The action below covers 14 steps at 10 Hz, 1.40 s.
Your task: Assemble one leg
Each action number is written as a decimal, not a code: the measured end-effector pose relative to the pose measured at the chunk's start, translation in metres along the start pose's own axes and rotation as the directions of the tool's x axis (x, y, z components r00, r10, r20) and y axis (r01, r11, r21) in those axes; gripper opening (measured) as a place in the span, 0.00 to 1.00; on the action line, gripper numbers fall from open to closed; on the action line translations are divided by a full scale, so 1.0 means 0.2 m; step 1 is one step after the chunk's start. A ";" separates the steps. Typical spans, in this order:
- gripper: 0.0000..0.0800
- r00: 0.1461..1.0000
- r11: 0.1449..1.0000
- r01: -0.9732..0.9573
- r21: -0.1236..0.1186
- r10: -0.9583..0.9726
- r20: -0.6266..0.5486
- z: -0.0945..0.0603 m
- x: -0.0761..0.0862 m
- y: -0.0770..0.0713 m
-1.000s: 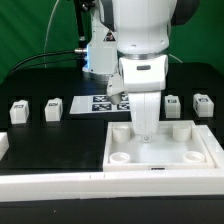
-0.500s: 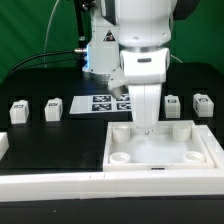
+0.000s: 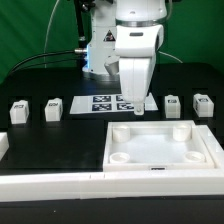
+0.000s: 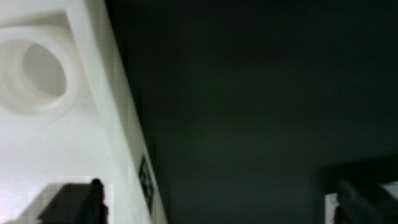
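Several legs, small white blocks with marker tags, stand on the black table: two at the exterior view's left [image 3: 18,111] [image 3: 53,109] and two at its right [image 3: 172,103] [image 3: 203,104]. The large white tray [image 3: 160,165] with round corner sockets lies in front. My gripper [image 3: 135,110] hangs just behind the tray's back edge, apart from every leg. In the wrist view the gripper [image 4: 217,205] is open and empty, with dark table between its fingertips [image 4: 71,203]. The tray's edge and one socket [image 4: 36,75] show beside it.
The marker board [image 3: 103,103] lies flat on the table behind the tray, partly hidden by the gripper. A white ledge [image 3: 50,185] runs along the front, with a small white piece [image 3: 3,146] at the far left.
The gripper has risen and moved back from over the tray's middle to just behind its back edge. The legs and the tray have not moved.
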<state>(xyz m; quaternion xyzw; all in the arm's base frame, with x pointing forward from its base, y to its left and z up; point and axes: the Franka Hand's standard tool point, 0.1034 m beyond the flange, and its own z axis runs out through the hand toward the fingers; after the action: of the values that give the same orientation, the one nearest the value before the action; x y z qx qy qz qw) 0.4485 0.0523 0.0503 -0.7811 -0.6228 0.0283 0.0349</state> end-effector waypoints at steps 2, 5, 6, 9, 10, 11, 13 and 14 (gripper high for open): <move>0.81 0.991 0.991 -0.131 0.001 0.131 -0.001 0.00 0.00 0.00; 0.81 0.883 0.883 -0.468 0.004 0.468 -0.015 0.01 -0.03 -0.02; 0.81 0.791 0.791 -0.611 0.012 0.611 -0.015 0.00 -0.02 -0.03; 0.81 0.489 0.489 -0.872 0.033 0.872 -0.007 0.01 0.03 -0.07; 0.81 0.371 0.371 -0.928 0.044 0.929 0.003 0.02 0.05 -0.10; 0.81 0.330 0.330 -0.943 0.045 0.944 0.008 0.03 0.07 -0.13; 0.81 0.295 0.294 -0.955 0.042 0.955 0.020 0.03 0.15 -0.20; 0.81 0.301 0.300 -0.953 0.041 0.953 0.023 0.03 0.20 -0.23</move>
<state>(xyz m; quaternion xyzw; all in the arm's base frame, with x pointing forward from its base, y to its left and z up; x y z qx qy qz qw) 0.4113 0.1022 0.0479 -0.9972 -0.0395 0.0556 0.0316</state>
